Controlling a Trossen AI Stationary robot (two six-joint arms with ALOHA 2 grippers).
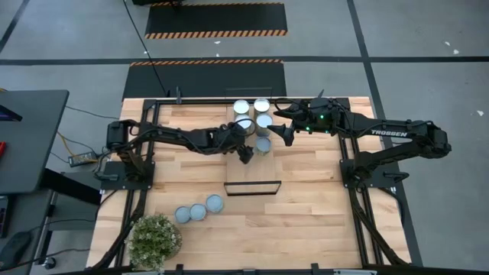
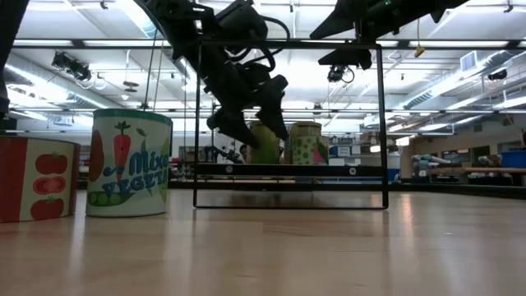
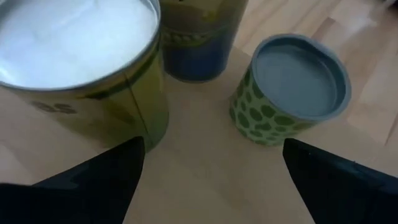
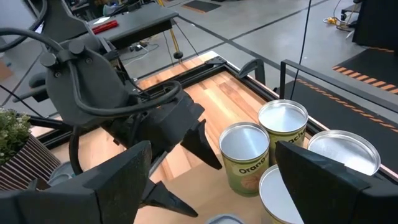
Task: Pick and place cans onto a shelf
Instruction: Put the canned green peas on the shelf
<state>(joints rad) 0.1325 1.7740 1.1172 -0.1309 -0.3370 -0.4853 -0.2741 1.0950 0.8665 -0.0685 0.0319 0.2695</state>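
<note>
Though small, green-spotted, grey-topped can (image 3: 291, 92)

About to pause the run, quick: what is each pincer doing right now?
Left pincer: open, empty, over the shelf beside the cans.
Right pincer: open, holding nothing, hovering by the cans.

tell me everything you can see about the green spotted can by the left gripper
The green spotted can is a short tin, its side pale green with darker green blotches, its flat grey-blue top set inside a raised rim. It stands upright on the light-wood shelf, apart from the taller cans beside it. The open left gripper hangs just above and short of it; nothing touches it but the shelf.
</note>
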